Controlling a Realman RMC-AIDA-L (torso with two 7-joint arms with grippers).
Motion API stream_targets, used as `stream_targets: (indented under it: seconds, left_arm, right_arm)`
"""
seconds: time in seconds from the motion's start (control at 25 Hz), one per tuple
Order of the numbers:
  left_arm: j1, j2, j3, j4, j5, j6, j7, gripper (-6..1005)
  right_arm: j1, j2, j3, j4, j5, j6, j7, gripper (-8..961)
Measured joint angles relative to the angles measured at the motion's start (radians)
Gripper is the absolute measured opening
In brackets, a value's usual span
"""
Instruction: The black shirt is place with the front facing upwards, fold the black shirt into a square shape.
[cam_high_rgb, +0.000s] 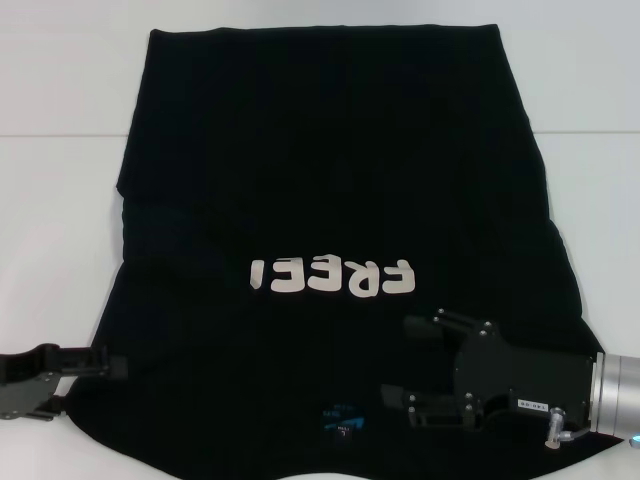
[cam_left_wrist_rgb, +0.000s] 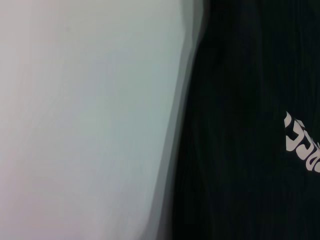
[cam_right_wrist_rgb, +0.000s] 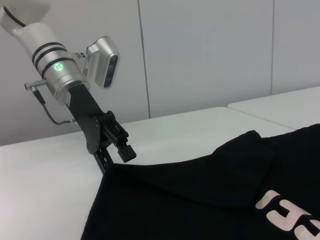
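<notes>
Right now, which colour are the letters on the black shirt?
Pale cream letters on the black shirt, clearest in the head view.

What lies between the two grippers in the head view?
Only the black shirt: plain cloth and its small blue neck label separate the left gripper at the shirt's edge from the open right gripper above it.

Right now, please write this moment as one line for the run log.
black shirt: flat on white table, print up | left gripper: at shirt's near-left edge | right gripper: open above shirt near blue neck label
</notes>
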Motion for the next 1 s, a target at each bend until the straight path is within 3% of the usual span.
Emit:
stream_targets:
  seconds: [0.24,0.48,0.68,1.0]
  left_arm:
    - [-0.01,-0.003,0.007,0.0,0.003,0.002,0.018,932]
    - [-0.005,-0.019,0.007,0.035,0.011,-0.012,0.03,841]
    - [-0.004,-0.02,0.008,0.036,0.021,-0.022,0.035,766]
    - [-0.003,-0.02,0.009,0.031,0.023,-0.02,0.044,429]
  right_arm:
    - [-0.001,0.0,0.0,0.0,0.002,-0.008,0.001,939]
    - [-0.004,0.0,0.003,0.0,0.006,-0.022,0.002,939]
    - [-0.006,0.0,0.007,0.0,0.006,-0.028,0.003,938]
    - [-0.01,-0.001,0.009,-0.007,0.006,-0.028,0.023,936]
